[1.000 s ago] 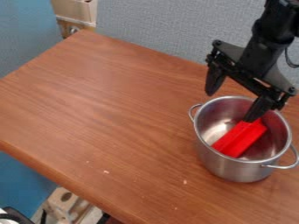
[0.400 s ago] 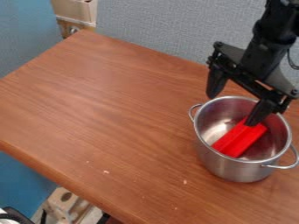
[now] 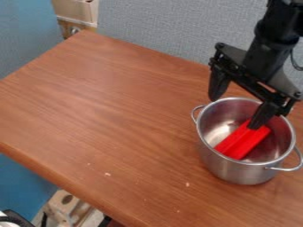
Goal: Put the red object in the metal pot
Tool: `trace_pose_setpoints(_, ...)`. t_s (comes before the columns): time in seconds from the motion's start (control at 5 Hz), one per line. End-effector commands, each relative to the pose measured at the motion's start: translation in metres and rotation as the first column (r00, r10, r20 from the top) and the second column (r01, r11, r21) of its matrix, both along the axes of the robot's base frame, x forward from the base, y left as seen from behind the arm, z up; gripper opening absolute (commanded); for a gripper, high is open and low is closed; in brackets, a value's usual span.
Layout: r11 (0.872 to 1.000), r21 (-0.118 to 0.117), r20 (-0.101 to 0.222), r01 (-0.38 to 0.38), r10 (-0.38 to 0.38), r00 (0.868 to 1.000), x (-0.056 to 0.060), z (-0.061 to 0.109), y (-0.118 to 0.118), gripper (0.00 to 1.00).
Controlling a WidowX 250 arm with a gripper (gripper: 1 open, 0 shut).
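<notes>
The metal pot [image 3: 246, 164] stands on the wooden table near its right edge, shiny, with a small loop handle at its right rim. Inside it lies the red object [image 3: 244, 140], a bright red block leaning from the pot's floor up toward the far right wall. My black gripper [image 3: 246, 102] hangs over the pot's far rim, pointing down, open wide. One finger [image 3: 217, 82] is outside the pot on the left, the other reaches down inside on the right beside the block's upper end. Nothing is held between them.
The brown wooden table [image 3: 106, 106] stretches to the left and front of the pot. A grey wall stands behind it, and a beige fixture [image 3: 76, 12] is at the top left. The table's front edge runs diagonally across the lower left.
</notes>
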State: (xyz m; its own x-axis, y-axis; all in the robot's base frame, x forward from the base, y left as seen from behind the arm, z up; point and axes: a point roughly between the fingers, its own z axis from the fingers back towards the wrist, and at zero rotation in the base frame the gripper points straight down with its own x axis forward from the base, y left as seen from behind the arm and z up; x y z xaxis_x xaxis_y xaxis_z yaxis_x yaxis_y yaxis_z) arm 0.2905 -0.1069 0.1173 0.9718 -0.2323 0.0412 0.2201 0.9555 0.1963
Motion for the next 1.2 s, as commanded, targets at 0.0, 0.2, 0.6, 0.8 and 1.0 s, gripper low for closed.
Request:
trace_pose_setpoints(0.0,0.999,-0.035,0.07,0.006,-0.003,0.998,0.0001,0.0242,0.0008,1.0)
trace_pose_setpoints(0.2,0.999,-0.038,0.066,0.007,-0.005,0.998,-0.0006,0.0243,0.0018,1.0)
trace_pose_setpoints(0.6,0.999,-0.041,0.058,0.01,-0.007,0.998,-0.0016,0.0239,0.0036,1.0)
trace_pose_setpoints(0.8,0.999,-0.043,0.052,0.011,-0.009,0.999,-0.0017,0.023,0.0045,1.0)
trace_pose_setpoints(1.0,0.999,-0.044,0.047,0.011,-0.009,0.999,-0.002,0.0224,0.0055,1.0)
